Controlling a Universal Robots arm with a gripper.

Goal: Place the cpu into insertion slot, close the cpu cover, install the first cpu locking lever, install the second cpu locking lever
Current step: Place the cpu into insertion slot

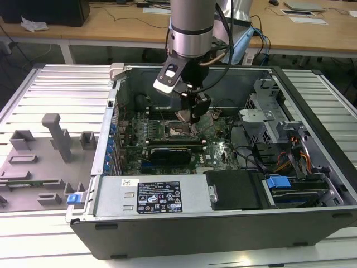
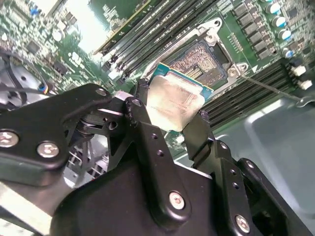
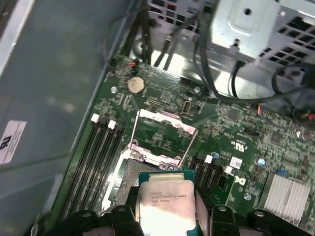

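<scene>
We log fingers [image 2: 197,132] clamped on the cpu [image 2: 174,100] over the bare insertion slot [image 2: 201,60], apparently unseated; cpu cover [image 3: 165,117] stands open, closing and both lever steps remain.

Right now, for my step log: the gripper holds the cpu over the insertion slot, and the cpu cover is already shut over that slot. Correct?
Not quite. In the first wrist view the cpu cover stands swung open, and the second wrist view shows the insertion slot bare. The gripper does hold the cpu over it.
</scene>
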